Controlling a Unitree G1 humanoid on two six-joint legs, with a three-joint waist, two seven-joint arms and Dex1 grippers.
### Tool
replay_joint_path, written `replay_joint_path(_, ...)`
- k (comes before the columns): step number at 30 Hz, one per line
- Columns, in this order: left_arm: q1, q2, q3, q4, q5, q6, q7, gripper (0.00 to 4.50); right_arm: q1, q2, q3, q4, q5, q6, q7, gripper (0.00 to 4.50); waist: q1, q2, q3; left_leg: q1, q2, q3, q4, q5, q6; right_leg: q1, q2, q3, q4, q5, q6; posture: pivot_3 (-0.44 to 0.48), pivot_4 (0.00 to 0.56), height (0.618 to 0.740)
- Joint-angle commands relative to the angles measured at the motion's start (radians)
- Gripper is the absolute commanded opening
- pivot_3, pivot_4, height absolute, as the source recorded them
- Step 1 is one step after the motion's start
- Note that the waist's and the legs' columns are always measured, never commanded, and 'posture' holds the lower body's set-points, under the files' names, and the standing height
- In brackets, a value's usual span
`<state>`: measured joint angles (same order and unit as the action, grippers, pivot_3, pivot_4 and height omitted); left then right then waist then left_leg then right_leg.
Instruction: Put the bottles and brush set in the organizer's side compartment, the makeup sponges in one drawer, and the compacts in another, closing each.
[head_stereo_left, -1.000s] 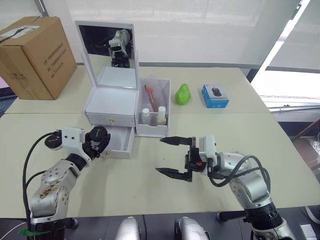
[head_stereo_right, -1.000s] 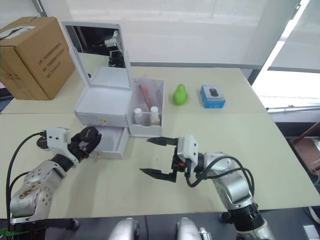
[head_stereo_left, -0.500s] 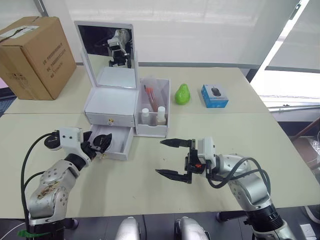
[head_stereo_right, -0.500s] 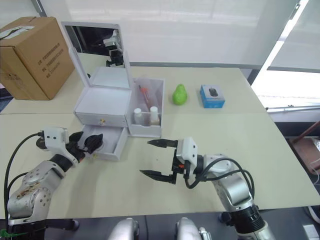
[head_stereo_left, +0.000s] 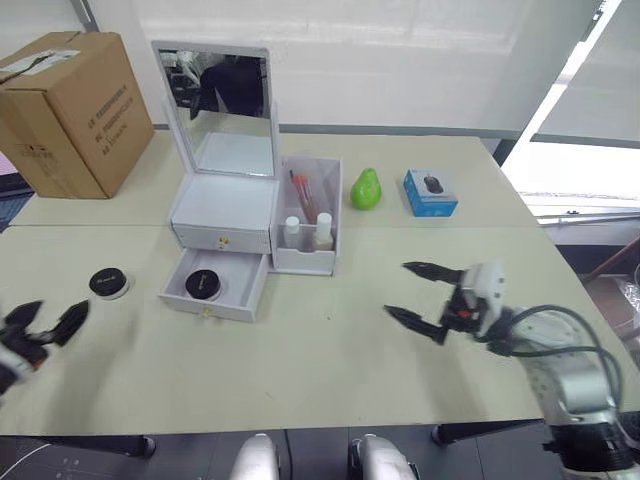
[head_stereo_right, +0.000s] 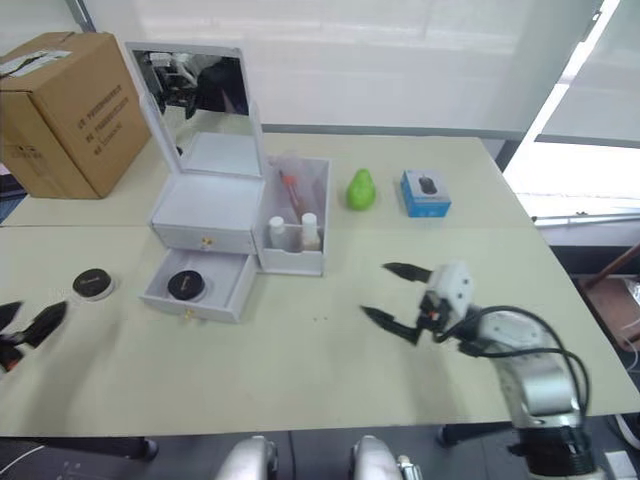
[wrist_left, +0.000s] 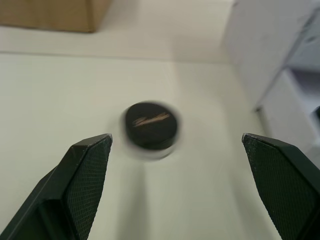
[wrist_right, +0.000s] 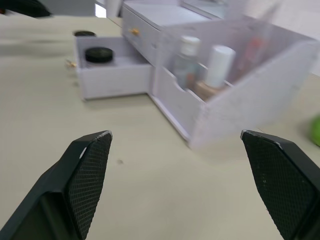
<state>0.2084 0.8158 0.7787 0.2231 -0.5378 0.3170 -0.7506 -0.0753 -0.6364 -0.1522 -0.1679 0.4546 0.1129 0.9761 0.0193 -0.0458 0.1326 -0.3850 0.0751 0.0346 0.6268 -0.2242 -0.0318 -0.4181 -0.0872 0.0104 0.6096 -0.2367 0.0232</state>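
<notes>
One compact (head_stereo_left: 203, 285) lay in the open lower drawer (head_stereo_left: 214, 287); another (head_stereo_left: 108, 283) sat on the table at its 9 o'clock. Left gripper (head_stereo_left: 46, 325) and right gripper (head_stereo_left: 421, 294) both stood spread apart, empty.

compacts 2 (head_stereo_left: 109, 282) (head_stereo_left: 203, 285) | bottles 2 (head_stereo_left: 292, 230) (head_stereo_left: 323, 228) | organizer 1 (head_stereo_left: 222, 215) | cardboard box 1 (head_stereo_left: 62, 110)

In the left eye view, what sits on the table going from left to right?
cardboard box → black compact → white organizer → green pear → blue box
</notes>
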Motion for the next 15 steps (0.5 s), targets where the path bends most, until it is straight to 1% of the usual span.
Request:
replay_joint_path(1, 0.019, 0.081, 0.054, 0.162, 0.052, -0.119, -0.078, 4.48, 0.057, -0.045, -0.149, 0.061, 0.023, -0.061, 0.017, 4.5, 0.002, 0.0, 0.0, 0.0, 0.0, 0.002, -0.001, 0.0, -0.001, -0.001, -0.002, 0.0, 0.0, 0.0, 0.0, 0.0, 0.15, 0.722)
replay_joint_path(5, 0.026, 0.139, 0.055, 0.293, 0.084, -0.196, -0.131, 4.48, 0.145, -0.089, -0.242, 0.183, -0.004, -0.128, 0.051, 4.5, 0.004, 0.0, 0.0, 0.0, 0.0, 0.006, -0.003, -0.001, -0.002, -0.002, -0.005, -0.002, 0.0, 0.0, 0.0, 0.0, 0.15, 0.722)
replay_joint_path(7, 0.027, 0.151, 0.045, 0.318, 0.091, -0.214, -0.151, 4.48, 0.174, -0.097, -0.27, 0.219, -0.005, -0.148, 0.056, 4.5, 0.004, 0.0, 0.0, 0.0, 0.001, 0.007, -0.003, -0.001, -0.002, -0.002, -0.005, -0.003, 0.0, 0.0, 0.0, 0.0, 0.15, 0.722)
replay_joint_path(12, 0.012, 0.147, 0.035, 0.321, 0.084, -0.223, -0.178, 4.48, 0.18, -0.089, -0.268, 0.223, -0.004, -0.161, 0.051, 4.5, -0.007, 0.0, 0.0, 0.0, 0.003, 0.009, -0.003, -0.001, -0.002, -0.003, -0.005, -0.003, 0.001, 0.0, 0.001, 0.0, 0.15, 0.722)
replay_joint_path(15, 0.018, 0.102, 0.025, 0.248, 0.065, -0.203, -0.173, 4.48, 0.143, -0.067, -0.224, 0.159, 0.003, -0.129, 0.022, 4.5, -0.01, 0.0, 0.0, 0.001, 0.004, 0.011, -0.003, -0.001, -0.002, -0.002, -0.004, -0.003, 0.001, 0.0, 0.001, 0.0, 0.15, 0.722)
